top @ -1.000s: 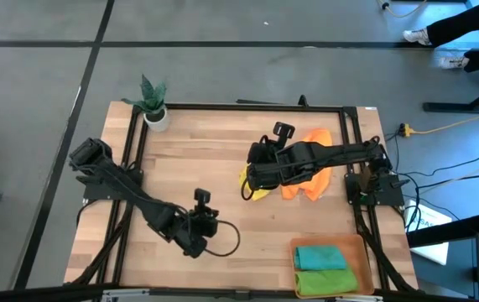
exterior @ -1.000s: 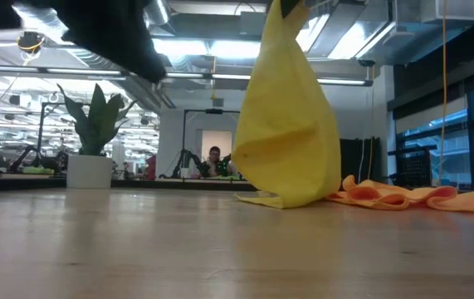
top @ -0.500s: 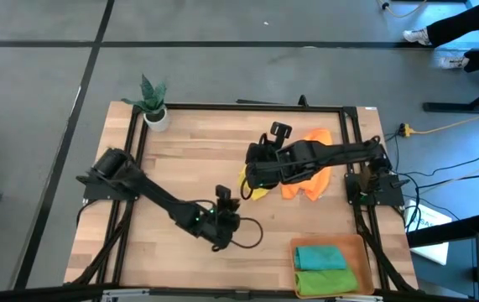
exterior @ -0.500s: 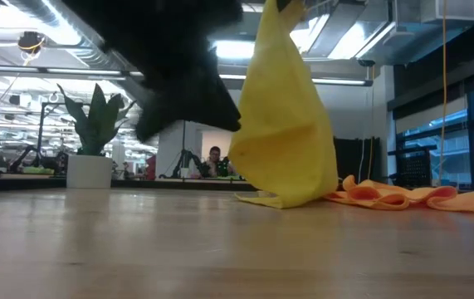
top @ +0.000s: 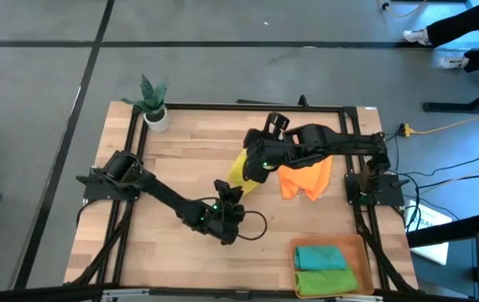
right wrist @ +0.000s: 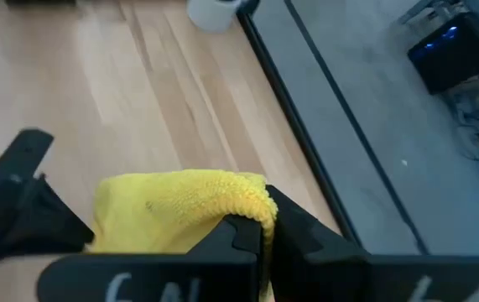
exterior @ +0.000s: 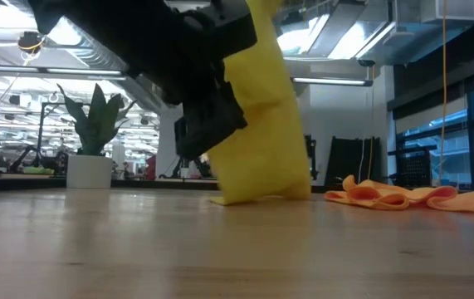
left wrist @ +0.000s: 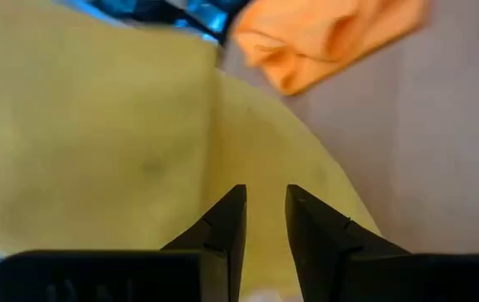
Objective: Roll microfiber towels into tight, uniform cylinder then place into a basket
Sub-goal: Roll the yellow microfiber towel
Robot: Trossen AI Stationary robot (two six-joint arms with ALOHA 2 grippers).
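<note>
My right gripper is holding the pinched yellow towel up beside the orange towel; my left gripper arrived beneath, fingers parted.

Yellow towel hanging, dark arm alongside.

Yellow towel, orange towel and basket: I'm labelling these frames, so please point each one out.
yellow towel [exterior: 261, 124], low view, middle of the hanging cloth.
orange towel [top: 304, 179], high view, centre of the crumpled cloth.
basket [top: 367, 260], high view, its right rim.
</note>
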